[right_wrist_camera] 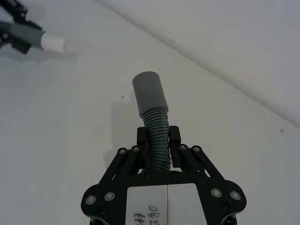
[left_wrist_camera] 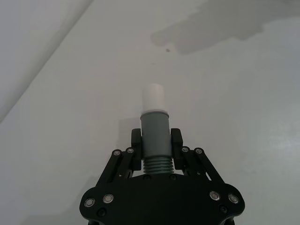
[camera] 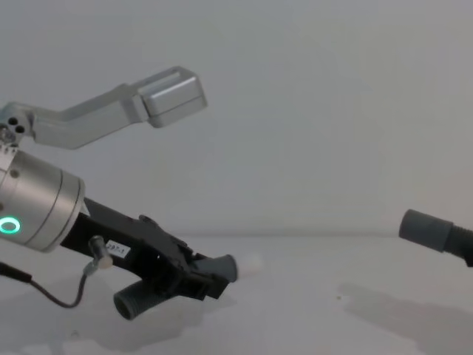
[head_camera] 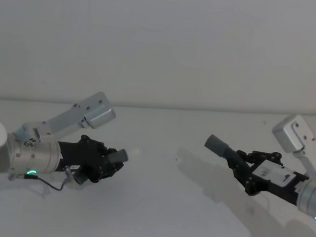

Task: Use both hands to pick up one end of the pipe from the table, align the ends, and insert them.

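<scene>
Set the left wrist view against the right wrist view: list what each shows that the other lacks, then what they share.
Left wrist view, not the right: the left gripper seen close up, shut on the white-tipped cuff, with the first ribs of the ribbed hose just behind that cuff.
Right wrist view, not the left: the right gripper, shut on the ribbed hose below the plain socket cuff, and a handwritten label on that gripper.
Both: the white-tipped cuff held in the left gripper, and the white table.

Left gripper at left holds the tipped end; well apart at right, right gripper holds the pipe behind its socket.
</scene>
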